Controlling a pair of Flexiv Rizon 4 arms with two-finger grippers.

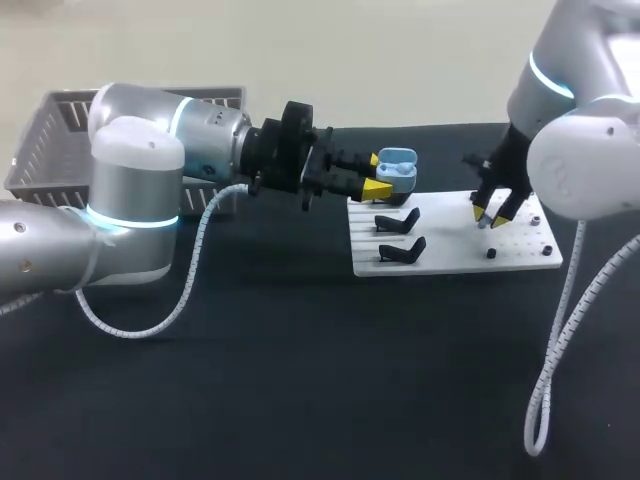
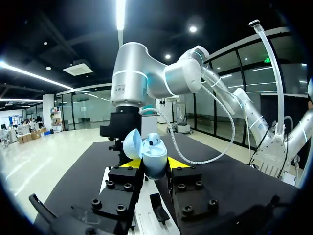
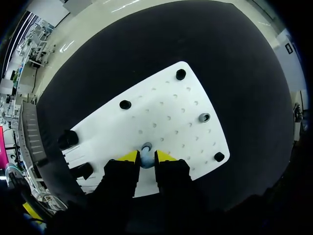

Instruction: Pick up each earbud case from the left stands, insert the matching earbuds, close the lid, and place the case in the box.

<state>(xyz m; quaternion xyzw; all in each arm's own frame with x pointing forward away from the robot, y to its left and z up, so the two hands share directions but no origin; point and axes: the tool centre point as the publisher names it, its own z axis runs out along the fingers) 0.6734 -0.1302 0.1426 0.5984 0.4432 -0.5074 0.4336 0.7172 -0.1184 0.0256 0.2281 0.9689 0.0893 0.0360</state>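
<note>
A light-blue earbud case (image 1: 398,168) hangs above the back of the white board (image 1: 450,255), lid open. My left gripper (image 1: 377,174) is shut on its lower half. In the left wrist view the case (image 2: 149,152) sits between the yellow tips of that gripper (image 2: 149,164), with one earbud (image 2: 154,141) seated inside. My right gripper (image 1: 490,219) points down at the board's right part. In the right wrist view its tips (image 3: 146,157) press on both sides of a small blue earbud (image 3: 146,148) standing on the board (image 3: 171,112).
Two empty black stands (image 1: 398,220) (image 1: 402,250) sit on the board's left part. Small black pegs (image 3: 180,74) (image 3: 125,104) and a grey socket (image 3: 204,117) dot the board. A grey basket (image 1: 60,140) stands at the back left, behind my left arm.
</note>
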